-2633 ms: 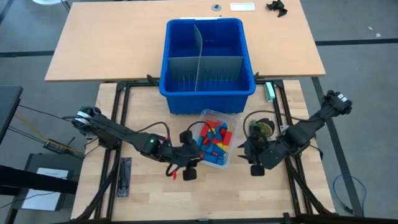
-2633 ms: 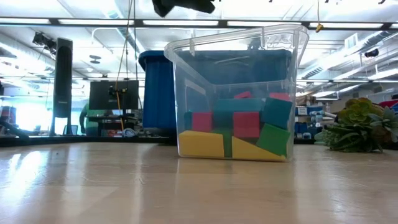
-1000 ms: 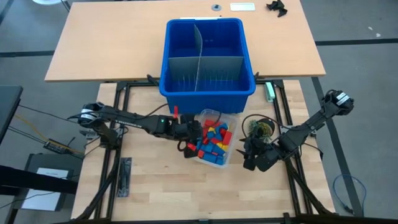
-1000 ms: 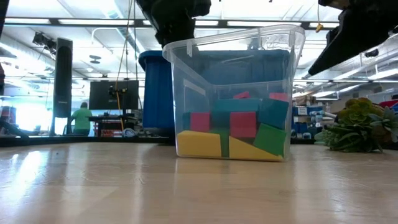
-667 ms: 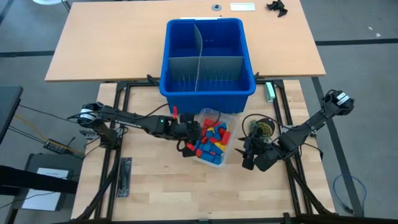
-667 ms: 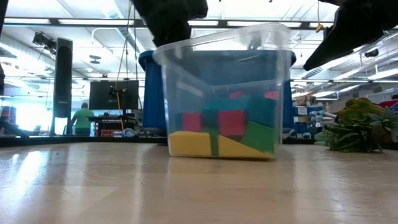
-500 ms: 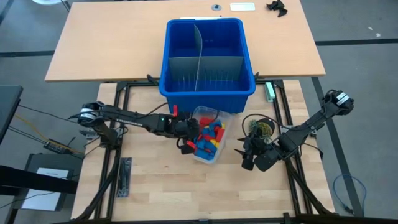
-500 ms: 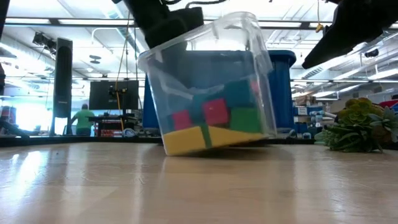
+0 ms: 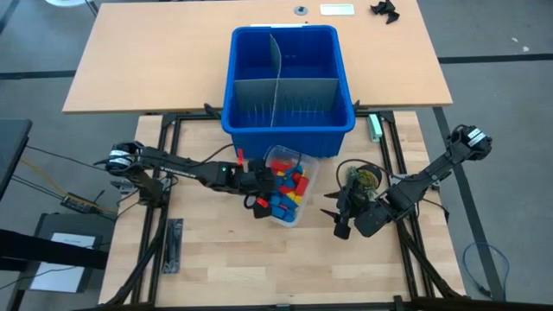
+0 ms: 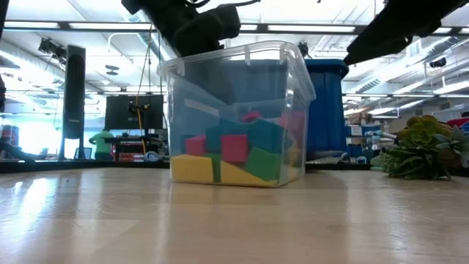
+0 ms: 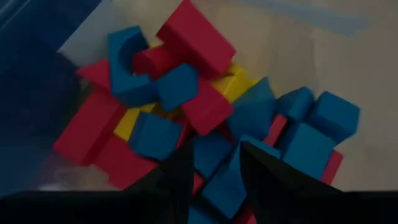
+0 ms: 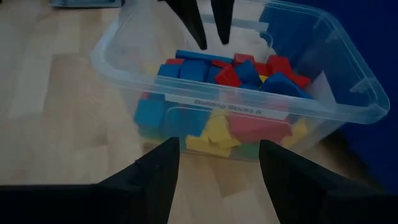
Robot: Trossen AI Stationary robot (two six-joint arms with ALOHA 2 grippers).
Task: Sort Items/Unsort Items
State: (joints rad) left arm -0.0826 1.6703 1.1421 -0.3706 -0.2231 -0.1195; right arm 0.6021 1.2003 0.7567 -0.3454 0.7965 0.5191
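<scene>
A clear plastic tub [image 9: 304, 164] stands flat on the table, in front of the blue bin. It holds the items [image 12: 239, 73]: red, blue, yellow and green blocks heaped on its floor. My left gripper [image 12: 211, 43] reaches down over the tub's left rim [image 10: 176, 64]. Its fingers are open, with their tips just above the heap, either side of a blue block [image 11: 214, 168]. My right gripper [image 9: 333, 221] hangs open to the right of the tub, clear of it and pointing toward its long side [image 12: 230, 106]. My left gripper comes at the tub slanting down from the table's left, with both fingers [image 12: 194, 28] inside, close to the left wall. In the low view its body stands right at the rim [image 10: 192, 53]. I cannot tell whether it touches the rim or the blocks now.
The big blue bin [image 9: 289, 130] with grey dividers [image 9: 281, 91] stands just beyond the tub. A small green plant [image 9: 363, 179] sits by my right gripper. A green strip [image 9: 374, 128] lies at the back right. Bare wood lies toward the near edge.
The tub has slid toward the table's left and far edges. On the way it tipped with its right side lifted, then settled flat again. My left gripper has sunk lower into it at the left rim. Its finger gap has not changed.
</scene>
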